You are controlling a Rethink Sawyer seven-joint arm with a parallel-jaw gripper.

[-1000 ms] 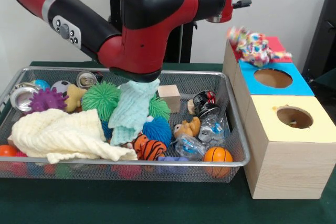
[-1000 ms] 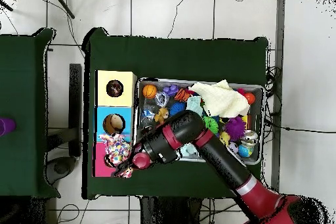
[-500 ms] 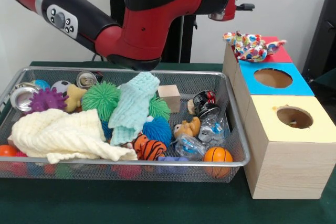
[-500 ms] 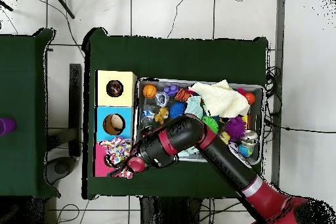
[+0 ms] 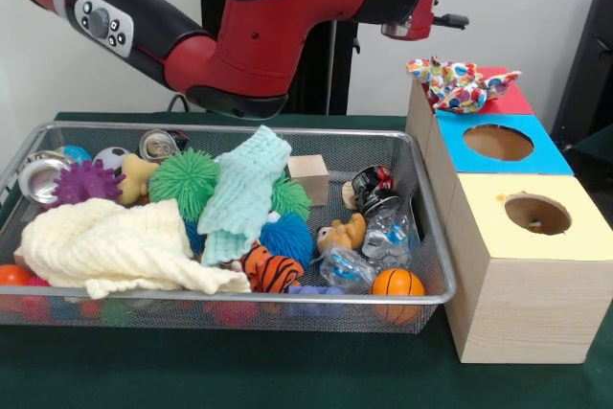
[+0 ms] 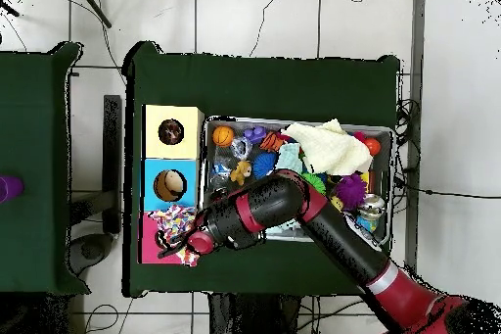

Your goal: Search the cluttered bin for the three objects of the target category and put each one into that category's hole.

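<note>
Your colorful cloth toy (image 5: 462, 83) sits bunched on top of the red box (image 5: 506, 99), not down its hole. It could slide off. Your gripper (image 6: 193, 244) is open and empty.

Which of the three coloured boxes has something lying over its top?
The red box, farthest from the camera: a multicoloured cloth toy lies on it. The blue box and yellow box show open holes.
</note>
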